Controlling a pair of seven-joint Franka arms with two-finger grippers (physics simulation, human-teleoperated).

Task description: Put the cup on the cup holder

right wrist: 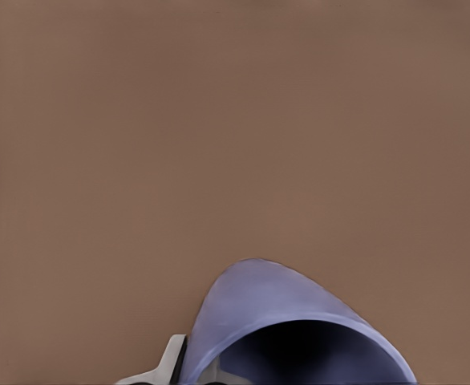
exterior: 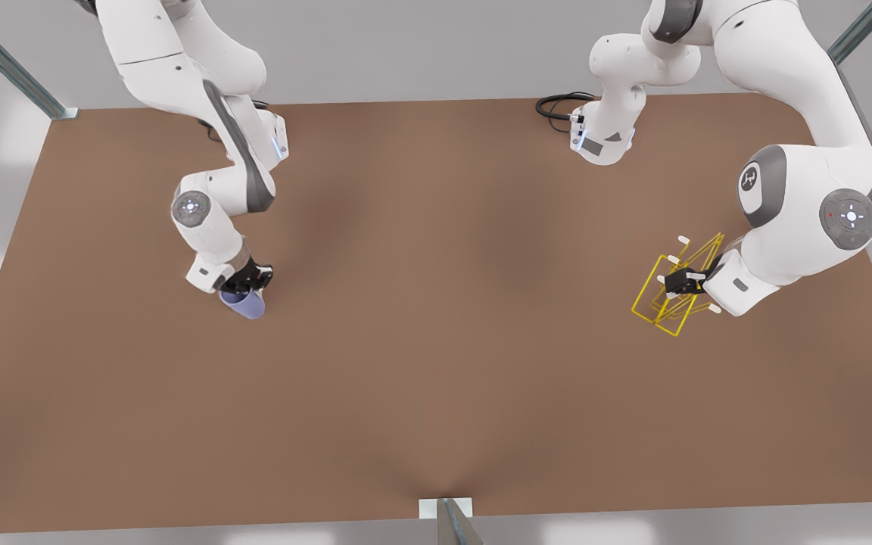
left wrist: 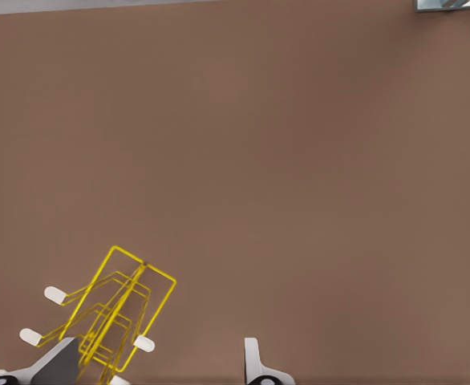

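Note:
The lavender-blue cup [exterior: 245,304] sits tilted at the table on the front view's left. My right gripper [exterior: 248,284] is shut on the cup's rim. In the right wrist view the cup [right wrist: 291,329] shows its dark mouth, with one finger [right wrist: 169,362] against its outer wall; the other finger shows inside the mouth. The yellow wire cup holder [exterior: 674,291] stands on the front view's right. My left gripper [exterior: 683,282] is down at it, open. In the left wrist view the cup holder [left wrist: 115,309] lies beside one finger [left wrist: 57,362], and the other finger [left wrist: 253,361] stands far apart.
The brown table [exterior: 436,303] is bare between the two arms. A black cable [exterior: 557,106] coils at the far edge. A metal post [exterior: 447,522] rises at the near edge, and frame struts stand at the far corners.

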